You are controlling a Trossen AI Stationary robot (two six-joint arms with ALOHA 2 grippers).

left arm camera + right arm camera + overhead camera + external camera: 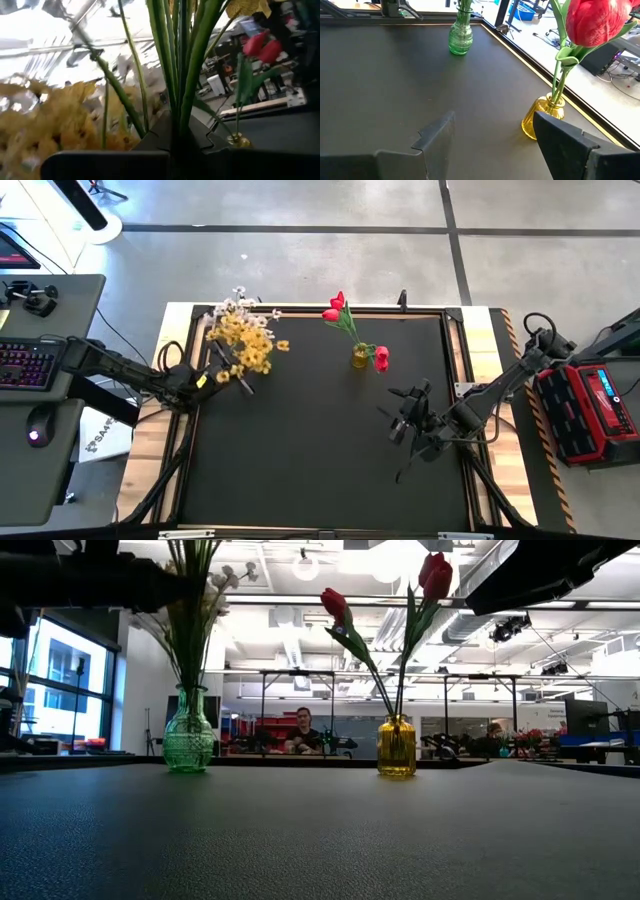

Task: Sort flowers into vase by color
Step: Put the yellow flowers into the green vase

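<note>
A green glass vase [188,740] stands at the far left of the black table. It holds green stems [187,75] with yellow blooms [245,345] and small white blossoms [238,305]. A yellow vase [360,358] at far centre holds red tulips [435,575] by their stems. My left gripper [225,377] is shut, just left of the green vase, tipped slightly up toward the stems, with the stems held between its fingers [167,150]. My right gripper [405,415] stands open above the table, near-right of the yellow vase [540,120]. Nothing is between its fingers.
The black mat [320,460] lies bare in the middle and near part. A raised frame [450,315] edges the table. A red case [590,405] sits off the right side, and a keyboard [25,365] off the left. People sit in the room beyond [303,730].
</note>
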